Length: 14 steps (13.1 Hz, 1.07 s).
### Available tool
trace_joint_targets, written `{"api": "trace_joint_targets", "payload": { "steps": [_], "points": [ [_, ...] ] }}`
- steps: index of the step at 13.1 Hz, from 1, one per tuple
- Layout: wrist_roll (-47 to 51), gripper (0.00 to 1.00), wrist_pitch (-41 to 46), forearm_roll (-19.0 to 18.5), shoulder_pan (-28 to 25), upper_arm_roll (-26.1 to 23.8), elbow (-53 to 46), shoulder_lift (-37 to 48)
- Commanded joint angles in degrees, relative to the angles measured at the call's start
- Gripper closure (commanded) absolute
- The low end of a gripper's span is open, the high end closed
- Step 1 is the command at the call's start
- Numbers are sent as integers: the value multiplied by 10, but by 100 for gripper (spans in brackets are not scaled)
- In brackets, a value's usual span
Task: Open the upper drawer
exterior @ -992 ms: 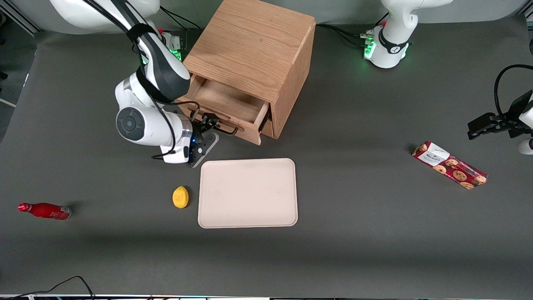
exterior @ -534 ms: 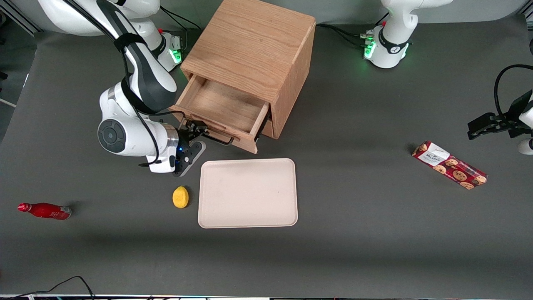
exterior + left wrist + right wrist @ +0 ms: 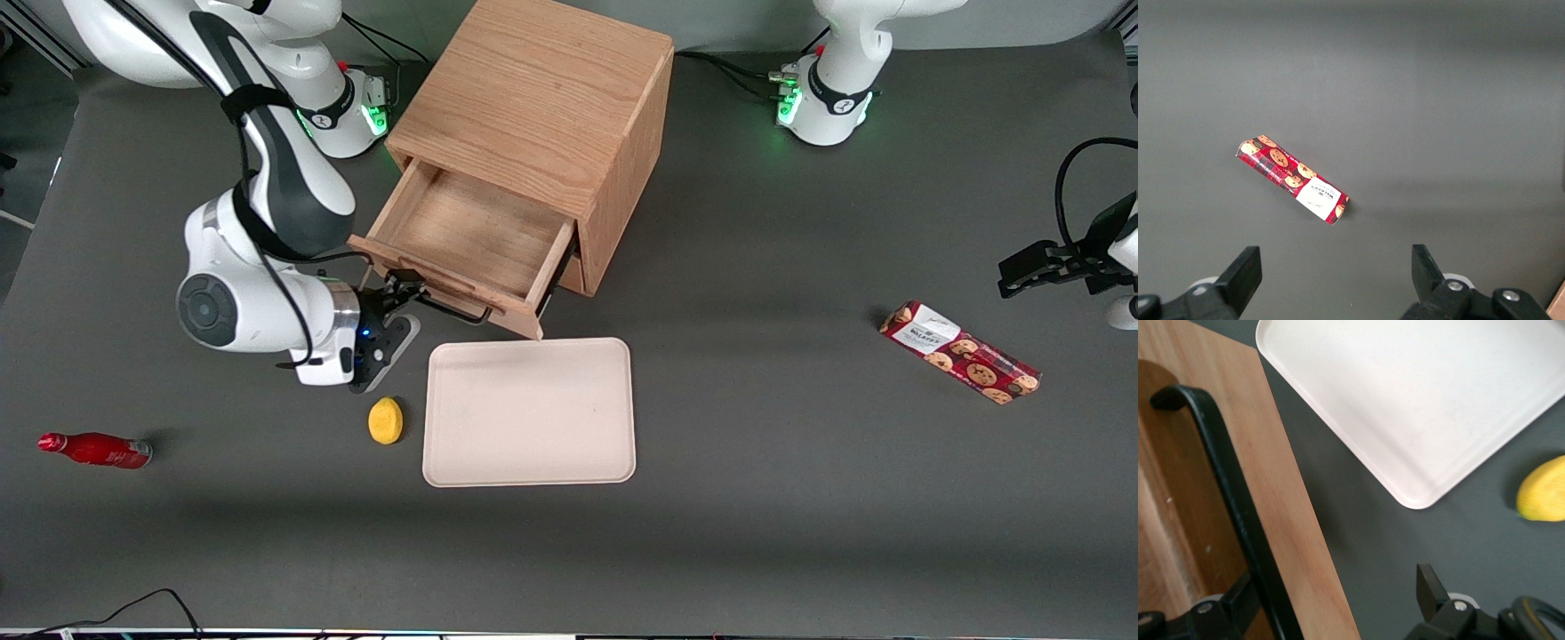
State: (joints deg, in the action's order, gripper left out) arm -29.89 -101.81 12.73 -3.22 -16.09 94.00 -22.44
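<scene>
Upper drawer (image 3: pixel 471 233) pulled out, light wood, empty; tool (image 3: pixel 402 291) hooked on handle (image 3: pixel 1231 500).

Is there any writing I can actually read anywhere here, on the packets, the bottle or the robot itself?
Cookie box: a white label with dark print, too small to read in the front view and the left wrist view.
Red bottle: pale markings, illegible.
Oak cabinet, upper drawer, tray, lemon: no text.
Gripper at the drawer's black handle: no lettering visible.
</scene>
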Motion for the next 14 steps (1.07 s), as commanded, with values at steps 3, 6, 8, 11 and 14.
{"api": "trace_joint_targets", "payload": {
  "steps": [3, 6, 8, 11, 14],
  "points": [
    [-18, 0, 42, -30, -3, 7, -84, -45],
    [-46, 0, 42, -31, -4, 25, -97, -52],
    [-63, 0, 42, -32, -3, 29, -109, -57],
    [-67, 0, 42, -47, -4, 35, -119, -64],
    [-79, 0, 42, -63, -4, 36, -132, -68]
  ]
}}
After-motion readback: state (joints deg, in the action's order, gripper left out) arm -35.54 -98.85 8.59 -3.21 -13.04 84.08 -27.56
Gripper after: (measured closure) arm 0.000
